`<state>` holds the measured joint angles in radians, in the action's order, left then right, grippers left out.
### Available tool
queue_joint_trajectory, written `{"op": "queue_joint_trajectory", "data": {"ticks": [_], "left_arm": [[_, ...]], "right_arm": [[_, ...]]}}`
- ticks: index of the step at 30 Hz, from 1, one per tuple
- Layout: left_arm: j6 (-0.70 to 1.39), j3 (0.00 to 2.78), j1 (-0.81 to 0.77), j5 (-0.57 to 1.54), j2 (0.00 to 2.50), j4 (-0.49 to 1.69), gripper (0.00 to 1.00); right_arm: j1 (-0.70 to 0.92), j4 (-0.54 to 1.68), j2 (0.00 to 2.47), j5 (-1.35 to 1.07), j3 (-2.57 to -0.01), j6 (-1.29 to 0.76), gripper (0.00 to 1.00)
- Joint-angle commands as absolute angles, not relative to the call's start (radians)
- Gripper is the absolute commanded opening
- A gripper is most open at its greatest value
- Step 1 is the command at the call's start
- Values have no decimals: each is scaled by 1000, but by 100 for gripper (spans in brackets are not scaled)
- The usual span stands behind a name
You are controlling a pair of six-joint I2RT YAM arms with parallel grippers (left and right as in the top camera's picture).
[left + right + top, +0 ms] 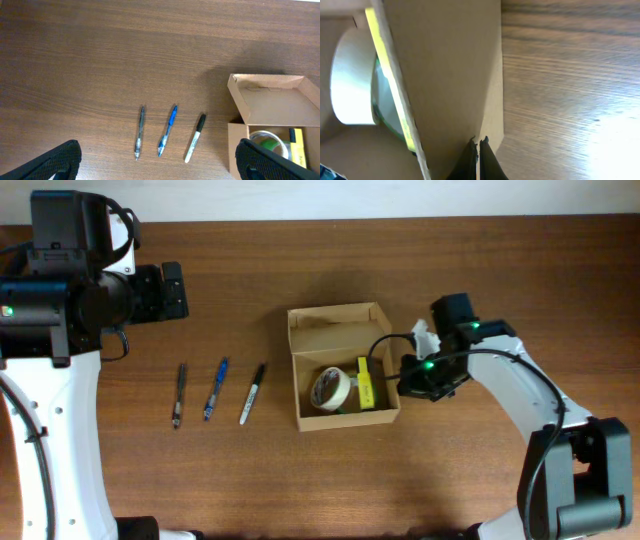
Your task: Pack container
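The container (298, 390), a tan cardboard box with its flap lid open toward the back, sits mid-table. It also shows in the left wrist view (265, 100) and the right wrist view (445, 75). Inside lie a roll of tape (330, 388) and a yellow item (365, 383). My right gripper (405, 375) is shut, its tips (479, 142) against the outside of the box's right wall, at the edge of a paler flap. Whether cardboard is pinched between them I cannot tell. My left gripper (178, 290) hangs wide open at the far left, holding nothing (160, 162).
Three pens lie side by side left of the box: a grey pen (179, 395), a blue pen (216, 388) and a black-capped white marker (253, 392). The left wrist view shows them below its fingers (60, 162). The right arm's cable loops over the box's right side.
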<state>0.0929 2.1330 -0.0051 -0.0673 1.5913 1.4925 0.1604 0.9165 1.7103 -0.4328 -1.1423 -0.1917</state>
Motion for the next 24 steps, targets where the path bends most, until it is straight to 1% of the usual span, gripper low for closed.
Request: {"op": "queue_joint_trajectory", "data": {"ticks": [1,11,17,20,24], "left_arm": [[73,2145,-2,-75,1579,1489,99],[73,2145,-2,-75,1579,1491,99],[73,2145,-2,-83,1579,1486,99],[73,2145,-1,-103,1579,1481,99],[73,2145,-1,-131,1580,1477,99]], "right_arm": [[205,919,1708,-394,-1144,-227,4],[216,920,1708,-377,-1144,-245,4],[216,956,1653,-187,-1178,-268,4],[216,1021,1602,-91,-1261,-267,8],[216,1157,1530,40,-1433,-240,15]]}}
